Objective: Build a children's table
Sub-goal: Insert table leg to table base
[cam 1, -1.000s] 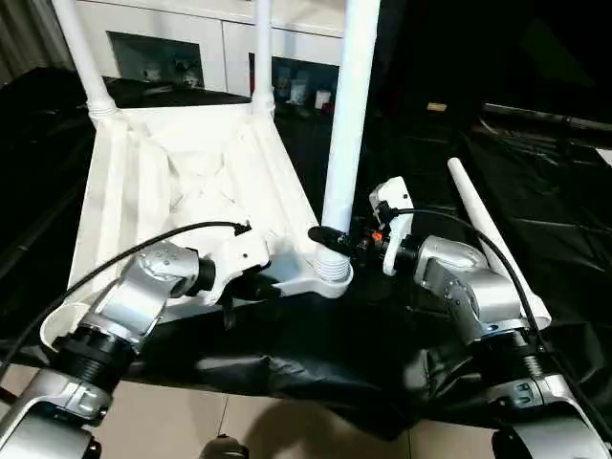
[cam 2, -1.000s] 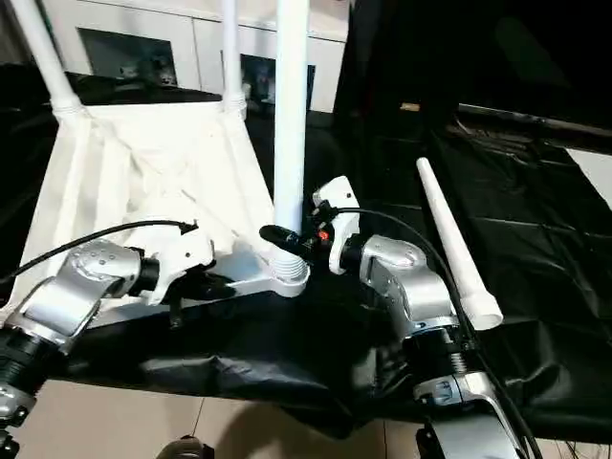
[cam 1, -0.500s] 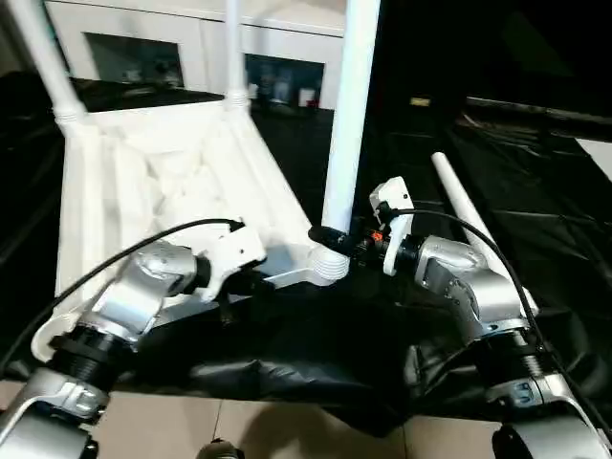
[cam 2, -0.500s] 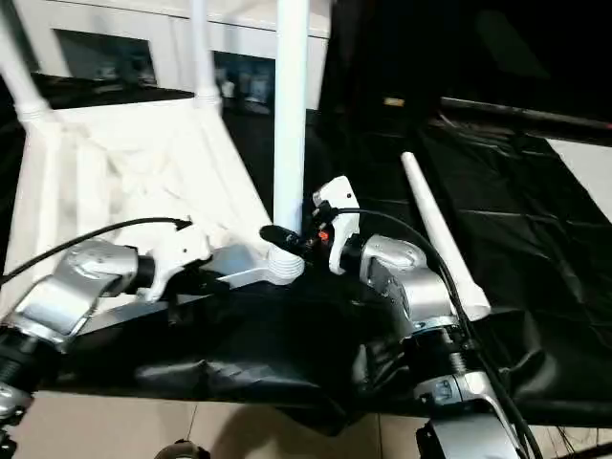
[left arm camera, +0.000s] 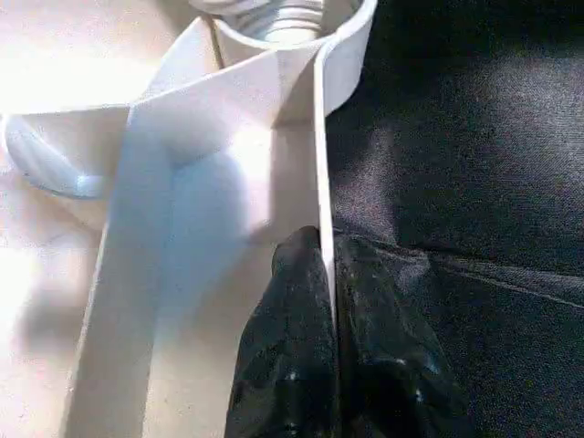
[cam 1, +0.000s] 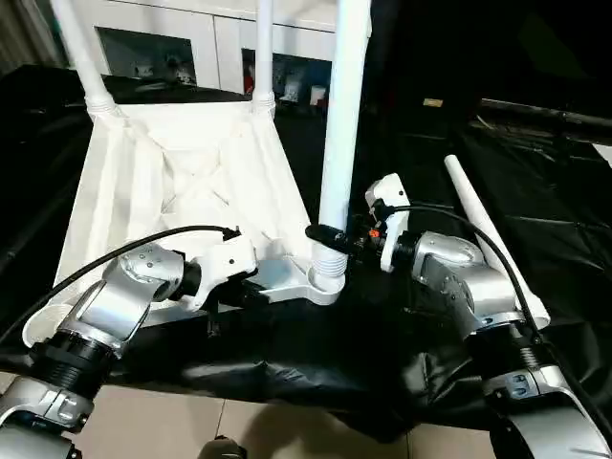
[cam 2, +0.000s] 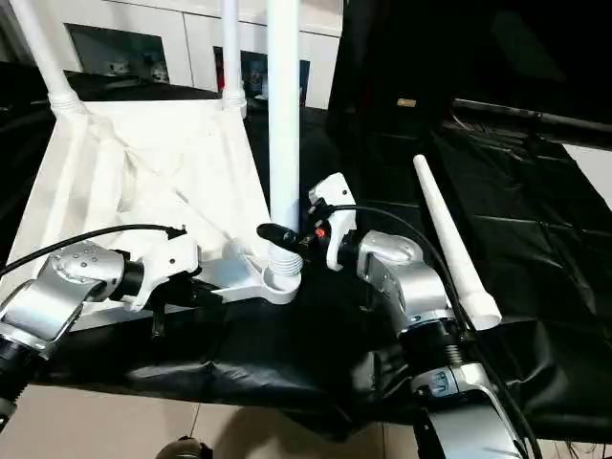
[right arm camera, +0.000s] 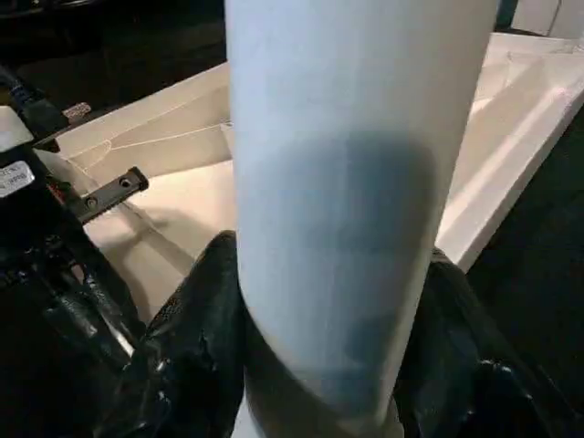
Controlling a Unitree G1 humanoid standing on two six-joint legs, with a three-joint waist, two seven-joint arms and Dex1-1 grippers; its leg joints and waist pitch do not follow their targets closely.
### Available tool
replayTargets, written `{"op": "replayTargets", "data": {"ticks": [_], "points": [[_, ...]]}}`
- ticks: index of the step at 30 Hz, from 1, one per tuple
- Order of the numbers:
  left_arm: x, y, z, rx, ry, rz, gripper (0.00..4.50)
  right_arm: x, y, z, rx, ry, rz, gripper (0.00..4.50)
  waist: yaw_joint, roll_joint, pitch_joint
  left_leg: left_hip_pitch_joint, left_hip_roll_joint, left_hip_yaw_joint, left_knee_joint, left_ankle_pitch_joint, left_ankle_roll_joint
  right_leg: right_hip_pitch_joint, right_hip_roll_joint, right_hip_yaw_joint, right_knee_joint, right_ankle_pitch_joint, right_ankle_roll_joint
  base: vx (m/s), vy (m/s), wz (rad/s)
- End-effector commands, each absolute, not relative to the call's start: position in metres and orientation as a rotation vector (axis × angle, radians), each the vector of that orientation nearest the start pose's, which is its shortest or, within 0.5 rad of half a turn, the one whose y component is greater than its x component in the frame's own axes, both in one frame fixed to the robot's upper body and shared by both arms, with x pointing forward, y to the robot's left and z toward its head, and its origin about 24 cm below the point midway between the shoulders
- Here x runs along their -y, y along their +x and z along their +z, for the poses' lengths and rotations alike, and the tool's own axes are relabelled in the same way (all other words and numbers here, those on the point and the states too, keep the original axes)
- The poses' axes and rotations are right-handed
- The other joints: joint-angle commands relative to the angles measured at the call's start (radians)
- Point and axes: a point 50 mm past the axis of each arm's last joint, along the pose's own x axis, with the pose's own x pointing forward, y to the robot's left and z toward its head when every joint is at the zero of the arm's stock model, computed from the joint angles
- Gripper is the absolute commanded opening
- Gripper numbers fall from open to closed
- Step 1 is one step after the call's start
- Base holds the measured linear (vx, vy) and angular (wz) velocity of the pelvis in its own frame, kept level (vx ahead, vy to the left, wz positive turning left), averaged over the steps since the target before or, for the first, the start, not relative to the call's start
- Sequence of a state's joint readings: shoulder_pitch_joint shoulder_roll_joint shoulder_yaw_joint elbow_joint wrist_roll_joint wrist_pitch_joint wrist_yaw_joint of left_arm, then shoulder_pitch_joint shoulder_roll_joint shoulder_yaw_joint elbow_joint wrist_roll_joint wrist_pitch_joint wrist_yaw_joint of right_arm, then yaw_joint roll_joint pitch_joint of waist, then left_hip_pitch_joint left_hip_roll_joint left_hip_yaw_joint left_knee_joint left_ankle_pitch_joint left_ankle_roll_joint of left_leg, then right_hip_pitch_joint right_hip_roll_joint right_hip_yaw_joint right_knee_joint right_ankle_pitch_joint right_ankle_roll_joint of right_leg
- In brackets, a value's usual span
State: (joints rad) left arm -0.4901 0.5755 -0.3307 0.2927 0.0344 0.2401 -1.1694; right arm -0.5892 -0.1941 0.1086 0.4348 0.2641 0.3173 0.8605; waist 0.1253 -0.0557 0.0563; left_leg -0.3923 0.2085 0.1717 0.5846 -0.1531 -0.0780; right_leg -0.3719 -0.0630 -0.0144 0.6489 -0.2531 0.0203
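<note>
The near rim of the upturned tabletop (cam 1: pixel 191 182) is pinched by the closed left gripper (left arm camera: pixel 327 301), while, just beyond, the upright leg (cam 1: pixel 342 124), axis vertical in its corner socket (cam 2: pixel 279 280), is clamped by the right gripper (right arm camera: pixel 319 365).

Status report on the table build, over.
Left end effector pinching tabletop rim. Right end effector clamped on near leg in corner socket. Fourth leg lying loose.

White tabletop (cam 1: pixel 182 182), white legs (cam 1: pixel 344 124); black cloth (cam 1: pixel 535 191); silver forearms, black fingers (left arm camera: pixel 292 365).
</note>
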Motion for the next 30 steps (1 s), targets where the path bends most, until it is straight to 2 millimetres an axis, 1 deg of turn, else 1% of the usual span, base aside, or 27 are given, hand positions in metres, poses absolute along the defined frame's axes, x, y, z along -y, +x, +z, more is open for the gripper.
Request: {"op": "replayTargets", "data": {"ticks": [1,5,7,9,10,11,13,14,16,20,21,23,25,26,27,28,29,30], "points": [[-0.163,0.299,0.061,-0.508,0.578,-1.248,0.00,0.100,0.331,0.085,-0.223,0.066,1.044,1.84,-0.005,0.014,-0.069,0.034,0.019,0.002,-0.067,-0.144,-0.024,0.027,-0.058,0.022,-0.065,0.084,-0.212,0.000,0.000,0.00],[-0.163,0.301,0.063,-0.468,0.568,-1.230,0.00,0.099,0.328,0.085,-0.237,0.070,1.065,1.84,-0.005,0.012,-0.068,0.034,0.019,0.002,-0.069,-0.169,-0.031,0.026,-0.059,0.023,-0.068,0.050,-0.208,0.000,0.000,0.00],[-0.163,0.302,0.064,-0.459,0.569,-1.226,0.00,0.099,0.328,0.084,-0.243,0.066,1.069,1.84,-0.005,0.012,-0.066,0.035,0.019,0.001,-0.071,-0.190,-0.035,0.024,-0.061,0.024,-0.073,0.007,-0.202,0.000,0.000,0.00],[-0.163,0.301,0.064,-0.453,0.566,-1.225,0.00,0.100,0.327,0.082,-0.253,0.061,1.070,1.84,-0.004,0.010,-0.066,0.035,0.020,0.002,-0.072,-0.198,-0.038,0.023,-0.062,0.025,-0.074,-0.013,-0.200,0.000,0.000,0.00],[-0.163,0.301,0.064,-0.451,0.560,-1.225,0.00,0.100,0.327,0.081,-0.254,0.060,1.069,1.84,-0.005,0.010,-0.066,0.034,0.020,0.001,-0.073,-0.198,-0.038,0.022,-0.061,0.025,-0.075,-0.017,-0.199,0.000,0.000,0.00],[-0.163,0.300,0.064,-0.448,0.558,-1.226,0.00,0.101,0.326,0.081,-0.256,0.060,1.068,1.84,-0.006,0.007,-0.066,0.034,0.020,0.001,-0.073,-0.195,-0.038,0.023,-0.061,0.024,-0.074,-0.017,-0.198,0.000,0.000,0.00],[-0.163,0.300,0.063,-0.445,0.556,-1.225,0.00,0.101,0.326,0.080,-0.259,0.060,1.068,1.84,-0.006,0.008,-0.066,0.034,0.019,0.002,-0.072,-0.186,-0.033,0.021,-0.061,0.025,-0.074,-0.010,-0.198,0.000,0.000,0.00],[-0.164,0.299,0.063,-0.442,0.552,-1.225,0.00,0.101,0.326,0.079,-0.263,0.060,1.067,1.84,-0.006,0.006,-0.066,0.034,0.019,0.003,-0.071,-0.184,-0.031,0.021,-0.061,0.025,-0.074,-0.009,-0.198,0.000,0.000,0.00],[-0.164,0.299,0.063,-0.439,0.550,-1.222,0.00,0.101,0.326,0.077,-0.270,0.059,1.066,1.84,-0.005,0.007,-0.067,0.033,0.018,0.003,-0.070,-0.169,-0.023,0.022,-0.060,0.025,-0.073,0.007,-0.200,0.000,0.000,0.00],[-0.165,0.299,0.063,-0.436,0.549,-1.221,0.00,0.102,0.327,0.072,-0.265,0.087,1.047,1.84,-0.005,0.008,-0.067,0.033,0.019,0.003,-0.071,-0.174,-0.024,0.021,-0.061,0.025,-0.074,0.002,-0.202,0.000,0.000,0.00],[-0.165,0.299,0.064,-0.434,0.546,-1.220,0.00,0.103,0.328,0.069,-0.267,0.110,1.030,1.84,-0.005,0.011,-0.068,0.033,0.018,0.003,-0.071,-0.176,-0.025,0.021,-0.061,0.025,-0.074,0.003,-0.203,0.000,0.000,0.00],[-0.165,0.299,0.064,-0.431,0.545,-1.217,0.00,0.103,0.328,0.066,-0.270,0.123,1.023,1.84,-0.006,0.012,-0.067,0.033,0.019,0.003,-0.072,-0.180,-0.026,0.020,-0.060,0.024,-0.074,0.002,-0.205,0.000,0.000,0.00],[-0.165,0.301,0.064,-0.423,0.541,-1.208,0.00,0.104,0.327,0.061,-0.273,0.165,1.017,1.84,-0.008,0.018,-0.068,0.035,0.019,0.003,-0.072,-0.192,-0.029,0.019,-0.059,0.025,-0.075,0.003,-0.209,0.000,0.000,0.00],[-0.164,0.302,0.064,-0.416,0.535,-1.199,0.00,0.105,0.326,0.056,-0.273,0.203,1.007,1.84,-0.008,0.016,-0.067,0.034,0.018,0.003,-0.072,-0.194,-0.030,0.020,-0.059,0.025,-0.074,0.003,-0.210,0.000,0.000,0.00],[-0.163,0.302,0.064,-0.414,0.533,-1.196,0.00,0.105,0.325,0.053,-0.273,0.219,1.000,1.84,-0.009,0.018,-0.067,0.033,0.018,0.002,-0.073,-0.202,-0.031,0.020,-0.061,0.025,-0.076,-0.005,-0.212,0.000,0.000,0.00],[-0.163,0.303,0.064,-0.413,0.532,-1.195,0.00,0.105,0.325,0.053,-0.273,0.221,0.999,1.84,-0.009,0.018,-0.067,0.034,0.019,0.002,-0.073,-0.211,-0.032,0.020,-0.061,0.025,-0.077,-0.017,-0.212,0.000,0.000,0.00],[-0.161,0.304,0.065,-0.406,0.528,-1.192,0.00,0.105,0.323,0.048,-0.272,0.237,0.995,1.84,-0.009,0.019,-0.068,0.034,0.019,0.002,-0.073,-0.211,-0.031,0.021,-0.062,0.025,-0.077,-0.017,-0.211,0.000,0.000,0.00],[-0.161,0.304,0.065,-0.405,0.528,-1.193,0.00,0.105,0.322,0.046,-0.272,0.241,0.992,1.84,-0.009,0.022,-0.069,0.034,0.020,0.002,-0.073,-0.208,-0.030,0.020,-0.061,0.025,-0.076,-0.012,-0.212,0.000,0.000,0.00]]}}
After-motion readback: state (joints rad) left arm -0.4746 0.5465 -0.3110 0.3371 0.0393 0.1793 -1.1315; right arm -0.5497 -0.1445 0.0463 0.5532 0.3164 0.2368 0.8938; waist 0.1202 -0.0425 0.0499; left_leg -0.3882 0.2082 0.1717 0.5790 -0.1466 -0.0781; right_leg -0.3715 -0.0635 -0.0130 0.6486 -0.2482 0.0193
